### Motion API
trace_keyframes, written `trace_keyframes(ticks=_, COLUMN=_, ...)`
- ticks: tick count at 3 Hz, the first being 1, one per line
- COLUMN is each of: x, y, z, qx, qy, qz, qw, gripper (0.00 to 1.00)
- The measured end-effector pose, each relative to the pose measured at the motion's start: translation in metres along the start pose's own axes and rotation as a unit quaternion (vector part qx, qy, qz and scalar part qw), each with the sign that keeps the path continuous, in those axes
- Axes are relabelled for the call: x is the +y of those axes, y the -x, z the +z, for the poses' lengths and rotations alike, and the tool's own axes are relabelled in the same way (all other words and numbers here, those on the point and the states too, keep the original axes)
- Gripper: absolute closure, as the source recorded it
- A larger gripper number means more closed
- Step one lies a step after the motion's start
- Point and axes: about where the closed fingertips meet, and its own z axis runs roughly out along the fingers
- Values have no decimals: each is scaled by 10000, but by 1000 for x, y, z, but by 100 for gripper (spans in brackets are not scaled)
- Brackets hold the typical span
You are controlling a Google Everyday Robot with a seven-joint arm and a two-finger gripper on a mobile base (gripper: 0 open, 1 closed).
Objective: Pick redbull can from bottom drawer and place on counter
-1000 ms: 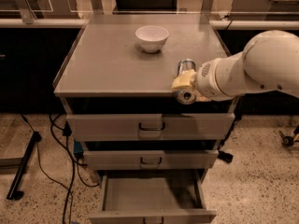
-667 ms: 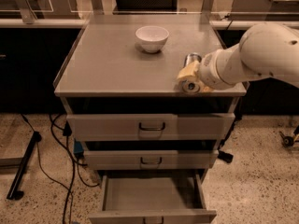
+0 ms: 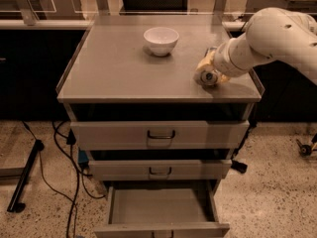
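Gripper (image 3: 207, 75): low over counter (image 3: 114, 68), front-right corner; holding a can. White bowl (image 3: 161, 39): near middle of counter. Bottom drawer (image 3: 158, 207): stood open.

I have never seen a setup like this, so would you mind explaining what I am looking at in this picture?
This is a single view looking down at a grey cabinet from the front. Where the camera is mounted is not recorded. The thick white shape coming in from the right is the robot's one arm. At its tip is the gripper, the clamp it grasps things with, which sits low over the right front part of the counter, the cabinet's flat top. It holds a can. A white bowl stands further back on the counter, apart from the gripper. Under the counter are drawers, and the bottom drawer is pulled out furthest, showing its grey floor.
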Motion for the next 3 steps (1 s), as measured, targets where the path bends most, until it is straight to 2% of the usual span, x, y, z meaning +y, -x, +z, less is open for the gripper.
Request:
trace_keyframes(ticks=1, x=-10, y=17, z=9, qx=-45, qy=-157, qz=36, qw=9999, gripper=100)
trace_keyframes(ticks=3, x=-10, y=17, z=9, qx=-50, qy=-159, qz=36, qw=9999, gripper=50)
